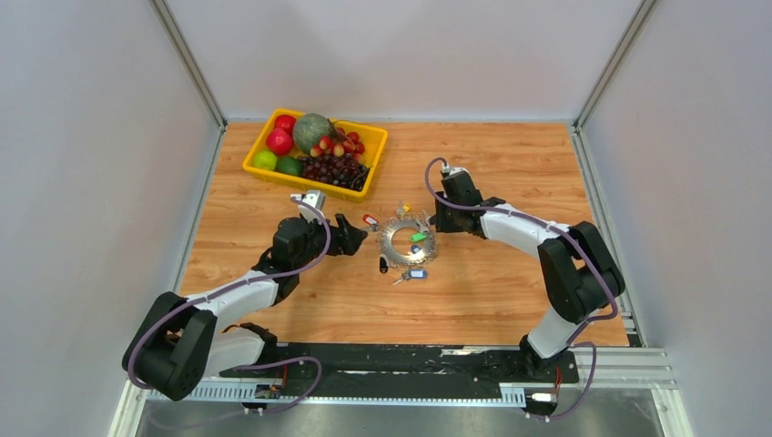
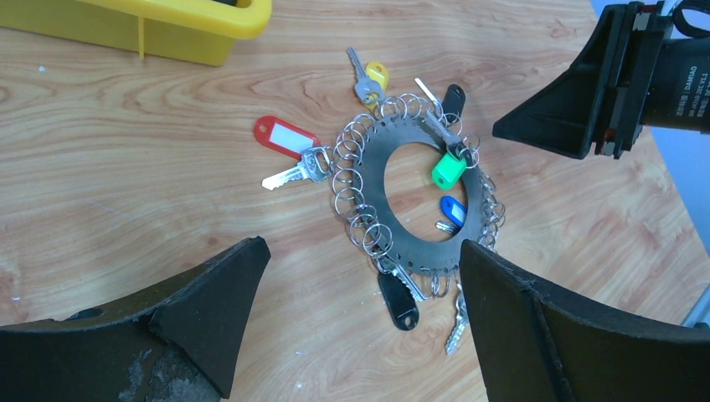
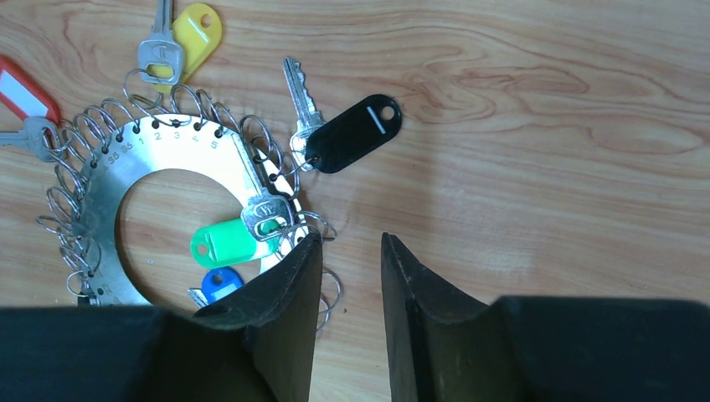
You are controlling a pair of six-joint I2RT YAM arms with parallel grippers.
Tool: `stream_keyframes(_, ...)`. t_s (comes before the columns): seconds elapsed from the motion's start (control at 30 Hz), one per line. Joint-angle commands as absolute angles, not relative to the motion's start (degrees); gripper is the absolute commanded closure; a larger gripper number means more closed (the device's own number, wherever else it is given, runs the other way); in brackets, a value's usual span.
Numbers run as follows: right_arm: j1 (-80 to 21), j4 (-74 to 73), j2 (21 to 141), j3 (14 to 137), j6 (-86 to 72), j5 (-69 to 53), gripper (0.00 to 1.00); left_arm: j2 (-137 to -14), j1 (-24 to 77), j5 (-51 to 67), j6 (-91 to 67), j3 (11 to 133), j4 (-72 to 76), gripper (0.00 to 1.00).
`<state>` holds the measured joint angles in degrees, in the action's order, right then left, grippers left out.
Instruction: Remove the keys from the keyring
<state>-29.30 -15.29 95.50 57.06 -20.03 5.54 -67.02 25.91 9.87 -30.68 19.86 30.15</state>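
The keyring (image 1: 393, 244) is a flat silvery metal ring lying on the wooden table, edged with many small split rings. Keys with coloured tags fan from it: red (image 2: 285, 138), green (image 2: 448, 170), blue (image 2: 453, 209), black (image 2: 399, 303) and yellow (image 2: 376, 75). My left gripper (image 1: 355, 235) is wide open and empty, just left of the ring (image 2: 402, 132). My right gripper (image 1: 440, 218) hovers at the ring's right edge (image 3: 180, 146), its jaws narrowly apart with nothing between them. Its left finger (image 3: 289, 285) overlaps the ring's edge beside the green tag (image 3: 222, 243). A black-tagged key (image 3: 356, 132) lies beyond.
A yellow tray (image 1: 300, 180) of fruit stands at the back left of the table, close behind the left gripper; its corner shows in the left wrist view (image 2: 167, 29). Grey walls enclose the table on three sides.
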Motion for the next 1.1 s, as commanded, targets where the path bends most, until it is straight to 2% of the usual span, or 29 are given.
stream_keyframes(0.0, -28.8, -12.5, 96.9, 58.4, -14.1, 1.3, 0.66, -67.7, 26.5, 11.4, -29.8, 21.1, 33.1, 0.05)
stream_keyframes(0.37, -28.8, -10.9, 101.1, 59.8, -10.6, -8.4, 0.66, -68.4, 26.8, 11.8, -29.4, 21.5, 32.8, 0.07)
stream_keyframes(0.57, -29.6, -8.6, 101.3, 59.4, -9.5, -15.1, 0.79, -68.8, 26.8, 12.2, -29.2, 21.8, 32.7, 0.07)
stream_keyframes(0.63, -30.3, -8.5, 100.9, 59.4, -8.9, -15.9, 0.96, -68.9, 26.9, 12.7, -29.2, 21.9, 32.6, 0.07)
stream_keyframes(0.67, -30.7, -8.5, 100.5, 59.3, -8.9, -15.8, 1.00, -69.1, 26.9, 12.8, -29.2, 22.1, 32.7, 0.07)
stream_keyframes(1.07, -32.0, -6.9, 86.5, 52.8, -11.0, -14.2, 1.00, -69.7, 27.4, 13.9, -28.9, 22.1, 33.3, 0.09)
